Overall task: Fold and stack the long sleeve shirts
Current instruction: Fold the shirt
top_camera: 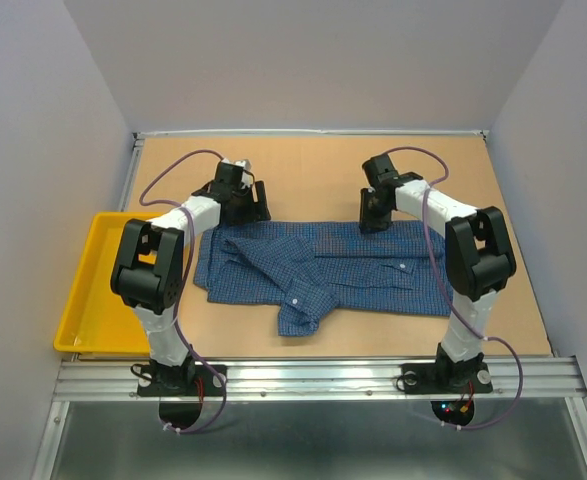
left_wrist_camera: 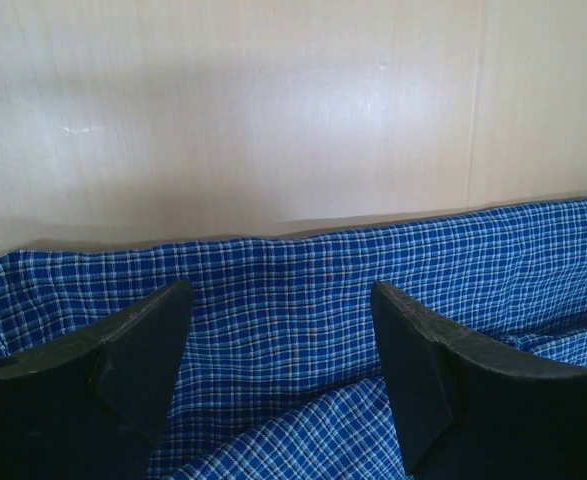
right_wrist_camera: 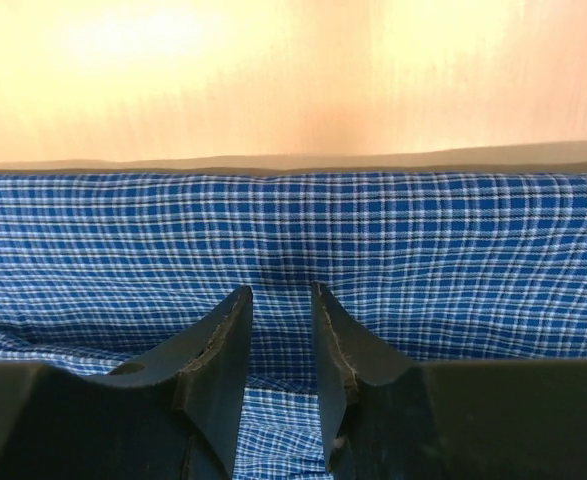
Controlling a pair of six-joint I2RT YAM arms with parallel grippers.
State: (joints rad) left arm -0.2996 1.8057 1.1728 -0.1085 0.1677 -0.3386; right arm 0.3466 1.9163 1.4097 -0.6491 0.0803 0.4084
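Seemingly to fold the blue checked shirt [top_camera: 323,265] toward six, both are sitting at its twelve-o'clock edge: left gripper [left_wrist_camera: 281,290] gaping empty, right gripper [right_wrist_camera: 280,290] nearly closed, hold unclear.

Yellow plastic tray [top_camera: 85,292] sitting at near-left side of tan wooden surface [top_camera: 313,170], long side running along left edge. Ribbed aluminium rail [top_camera: 323,378] running across near edge. Pale grey walls [top_camera: 313,60] enclosing surface on left, far, right sides.

Wooden table [top_camera: 373,345] bears a blue checked shirt [top_camera: 358,262], yellow tray [top_camera: 85,295] at left edge.
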